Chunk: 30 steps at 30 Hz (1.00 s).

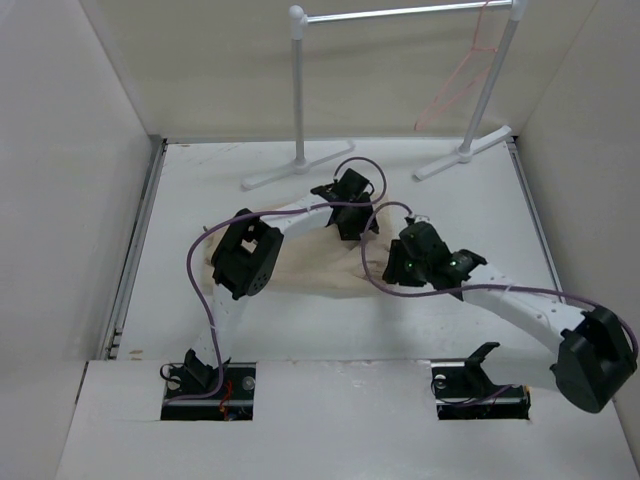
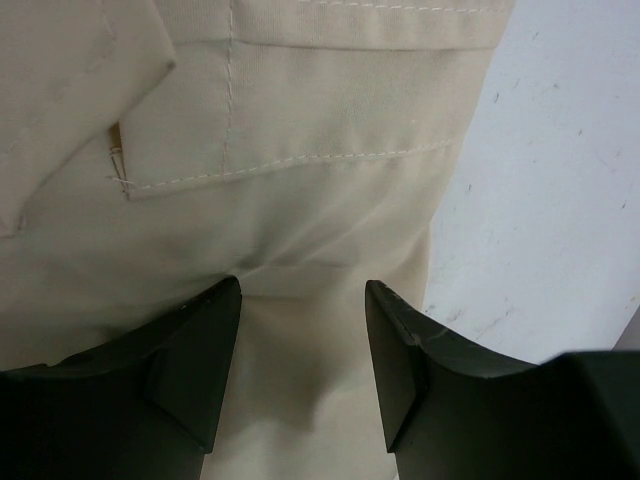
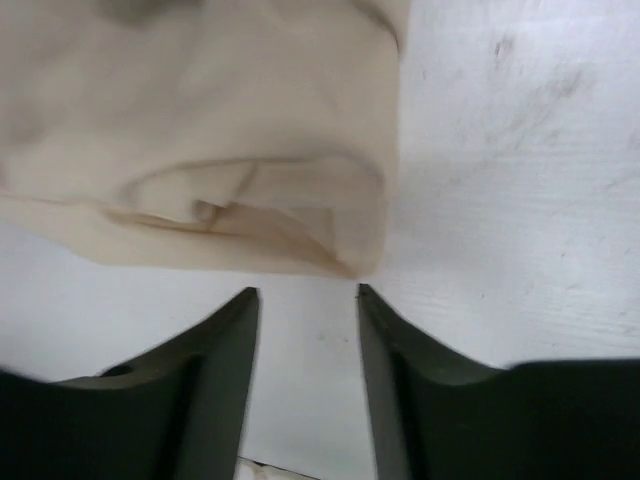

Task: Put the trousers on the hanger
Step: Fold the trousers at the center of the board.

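Note:
The beige trousers lie crumpled on the white table, mostly under my two arms. The pink-red wire hanger hangs from the right end of the white rack's bar at the back. My left gripper is open low over the trousers' far edge. In the left wrist view its gripper straddles the cloth below a stitched pocket flap. My right gripper is open at the trousers' right edge. In the right wrist view its gripper is over bare table, with a folded cloth end just beyond the tips.
The white pipe garment rack stands at the back on two feet. White walls close in the table on the left, right and back. Purple cables loop over both arms.

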Tool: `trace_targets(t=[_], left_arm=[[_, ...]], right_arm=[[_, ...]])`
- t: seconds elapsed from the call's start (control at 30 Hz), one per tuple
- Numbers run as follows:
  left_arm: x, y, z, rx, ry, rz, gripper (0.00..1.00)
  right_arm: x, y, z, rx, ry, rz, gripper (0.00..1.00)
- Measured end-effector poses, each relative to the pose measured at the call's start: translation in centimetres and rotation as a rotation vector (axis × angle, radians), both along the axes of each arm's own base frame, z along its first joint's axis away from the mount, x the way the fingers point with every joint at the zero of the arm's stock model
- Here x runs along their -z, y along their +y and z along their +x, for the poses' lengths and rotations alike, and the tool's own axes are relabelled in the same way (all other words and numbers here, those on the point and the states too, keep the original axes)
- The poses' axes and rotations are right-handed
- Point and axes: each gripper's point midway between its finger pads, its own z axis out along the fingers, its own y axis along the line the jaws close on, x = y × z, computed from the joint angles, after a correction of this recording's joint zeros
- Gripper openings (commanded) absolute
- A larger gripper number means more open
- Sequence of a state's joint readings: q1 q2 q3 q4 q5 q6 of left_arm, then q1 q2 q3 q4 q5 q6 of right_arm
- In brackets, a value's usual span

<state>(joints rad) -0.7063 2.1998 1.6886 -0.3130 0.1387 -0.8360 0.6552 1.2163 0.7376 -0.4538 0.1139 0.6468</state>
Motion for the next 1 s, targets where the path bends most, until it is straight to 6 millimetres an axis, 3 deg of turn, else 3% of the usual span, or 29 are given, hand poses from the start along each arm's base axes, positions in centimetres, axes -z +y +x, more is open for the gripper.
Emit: trace_targets(t=[0.1,0.17,0.5,0.57,0.77,1.0], left_arm=[[0.1,-0.1,-0.1,0.002,-0.002,-0.002,0.51],[0.1,-0.1,-0.2,0.004,-0.003,-0.003,0.51],[0.0,-0.2,-0.5,0.007,-0.009,-0.008,0.51],[0.0,-0.2,-0.5,0.008,-0.009,-0.008,0.51],[0.1,-0.3,-0.6,0.011,-0.011,-0.011,0.51],[0.1,-0.2,-0.4,0.002,-0.011,-0.012,0.49]], right_arm=[[-2.8,-0.3,2.1,0.054,-0.065,0.050,0.31],[-3.3,-0.6,3.2,0.088,-0.072,0.058,0.29],[1.6,-0.6,3.9,0.117,0.051,-0.037,0.47],[2.0,-0.6,4.2,0.120,0.054,-0.046,0.41],[2.6,-0.4,5.0,0.135,0.044,-0.057,0.07],[1.6,-0.7,4.5,0.147,0.010,-0.044,0.06]])
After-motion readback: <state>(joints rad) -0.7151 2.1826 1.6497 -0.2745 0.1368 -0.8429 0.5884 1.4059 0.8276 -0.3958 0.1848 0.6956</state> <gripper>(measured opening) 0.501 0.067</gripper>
